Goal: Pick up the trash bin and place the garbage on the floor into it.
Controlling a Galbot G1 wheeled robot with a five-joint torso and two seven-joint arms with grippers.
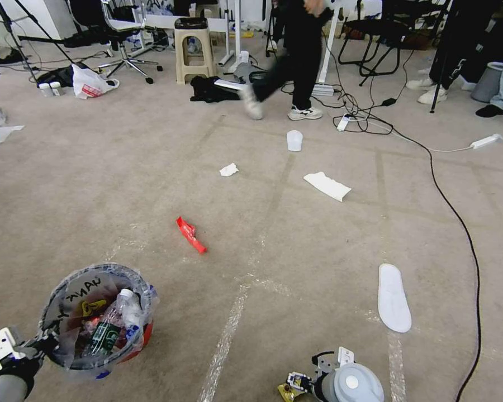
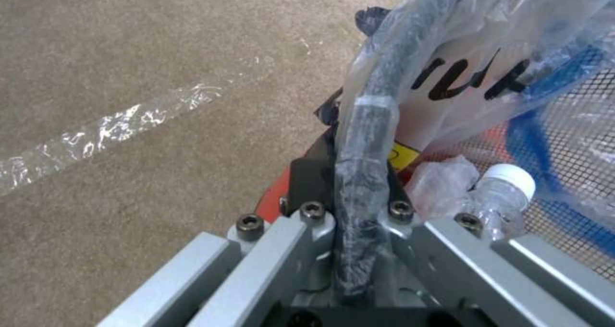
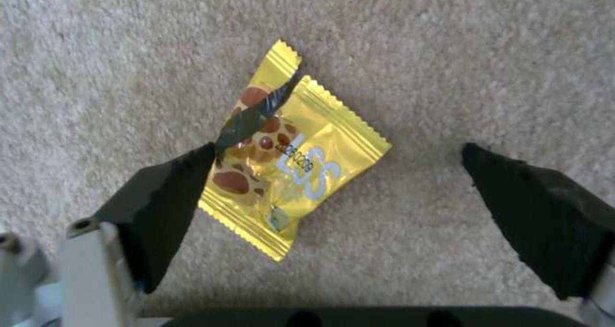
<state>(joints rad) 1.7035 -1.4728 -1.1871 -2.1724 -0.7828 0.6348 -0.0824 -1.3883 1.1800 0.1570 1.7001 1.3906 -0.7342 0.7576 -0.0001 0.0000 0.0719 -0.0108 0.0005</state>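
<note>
Left gripper point(image 1: 36, 346): fingers clamped on the rim of the trash bin point(image 1: 98, 318), held low at the robot's left; the bag-lined bin holds a bottle point(image 2: 503, 192) and wrappers. Floor point(image 1: 123, 184), ahead: red wrapper point(image 1: 190, 234), white tissue point(image 1: 228, 170), clear cup point(image 1: 294, 140), white paper point(image 1: 327, 185), white slipper point(image 1: 393, 297), black cable point(image 1: 469, 245). Right gripper point(image 3: 339, 173): lowered at near right, fingers point(image 3: 166, 207) spread apart around a yellow wrapper point(image 3: 291, 159) lying flat on the carpet, one finger touching its edge.

bin point(image 1: 98, 318) front left, wrapper point(image 1: 190, 234) centre floor point(image 1: 123, 184)
</note>
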